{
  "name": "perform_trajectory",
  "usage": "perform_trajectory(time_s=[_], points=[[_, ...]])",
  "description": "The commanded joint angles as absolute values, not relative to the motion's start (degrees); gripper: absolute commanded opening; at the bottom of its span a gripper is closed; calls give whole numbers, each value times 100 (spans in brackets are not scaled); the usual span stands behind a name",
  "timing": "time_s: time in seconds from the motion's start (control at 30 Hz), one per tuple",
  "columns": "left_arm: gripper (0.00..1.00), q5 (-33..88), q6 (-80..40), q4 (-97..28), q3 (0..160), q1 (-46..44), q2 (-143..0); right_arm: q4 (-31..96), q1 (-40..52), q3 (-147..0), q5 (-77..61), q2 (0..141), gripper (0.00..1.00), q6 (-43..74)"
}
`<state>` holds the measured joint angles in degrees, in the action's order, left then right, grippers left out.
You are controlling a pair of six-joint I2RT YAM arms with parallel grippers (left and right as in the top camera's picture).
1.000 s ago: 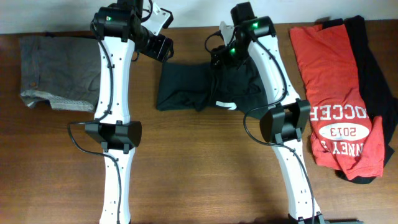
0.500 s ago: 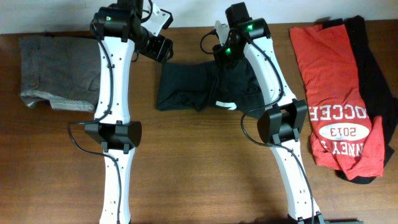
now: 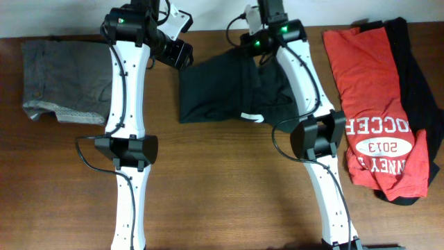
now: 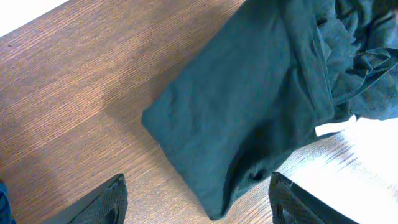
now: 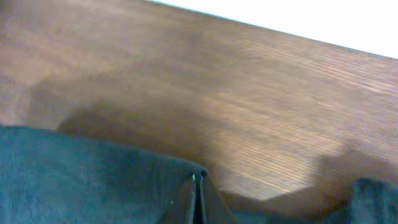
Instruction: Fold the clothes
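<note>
- Right claw: fingers pressed together, pinching the far edge of the black T-shirt. The cloth rises to a peak at the fingertips, and bare counter shows just beyond them
- Left claw: spread wide, holding nothing, and hanging above the shirt without touching it. A folded corner of the shirt lies directly below, between the two fingers
- Black T-shirt: a partly folded heap on the counter, lying between the two claws and reaching from the right claw back toward the arm bases. The cloth is creased and bunched on the right claw's side and smoother under the left claw. The right arm crosses over the part on its own side
- White print strip: a small piece shows at the shirt's near edge, on the side away from the right claw's pinch
- Red T-shirt: white-printed and laid out flat, well apart from the right claw on its outer side
- Second black T-shirt: lying under the red one and showing along its outer edge, farther again from the right claw
- Grey-brown garment: folded, with a pale patterned hem, well apart from the left claw on its outer side
</note>
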<state>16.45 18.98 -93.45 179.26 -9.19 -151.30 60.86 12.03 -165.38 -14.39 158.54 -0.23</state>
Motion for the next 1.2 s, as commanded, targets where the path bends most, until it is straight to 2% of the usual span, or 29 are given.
perform_trajectory(time_s=[0.0, 0.03, 0.07, 0.23, 0.3, 0.43, 0.6, 0.73, 0.87, 1.17], points=[[73, 1603, 1826, -9351, 17967, -919, -15019, 6208, 1026, -16516, -1330, 15885, 51, 51], [72, 1599, 1826, -9349, 17967, -919, -15019, 6335, 1011, -16518, -1380, 15878, 68, 51], [72, 1557, 1824, -9351, 17967, -921, -15019, 6493, 1007, -16521, -1463, 15856, 81, 49], [73, 1345, 1826, -9351, 17967, -919, -15019, 7452, 976, -16542, -1678, 15638, 93, 51], [73, 1343, 1826, -9351, 17967, -919, -15019, 7881, 967, -16571, -1747, 15498, 94, 51], [73, 1236, 1824, -9354, 17967, -919, -15019, 8711, 989, -16571, -1767, 15292, 93, 49], [74, 1127, 1824, -9351, 17967, -919, -15019, 9380, 1155, -16529, -2080, 15323, 70, 47], [74, 1129, 1824, -9351, 17967, -919, -15019, 9395, 1474, -16514, -1953, 15360, 66, 49], [74, 1129, 1824, -9358, 17967, -919, -15019, 9338, 1758, -16510, -1551, 15500, 57, 305], [74, 1153, 1822, -9526, 17967, -919, -15019, 9358, 1831, -16510, -823, 15607, 53, 1068]])
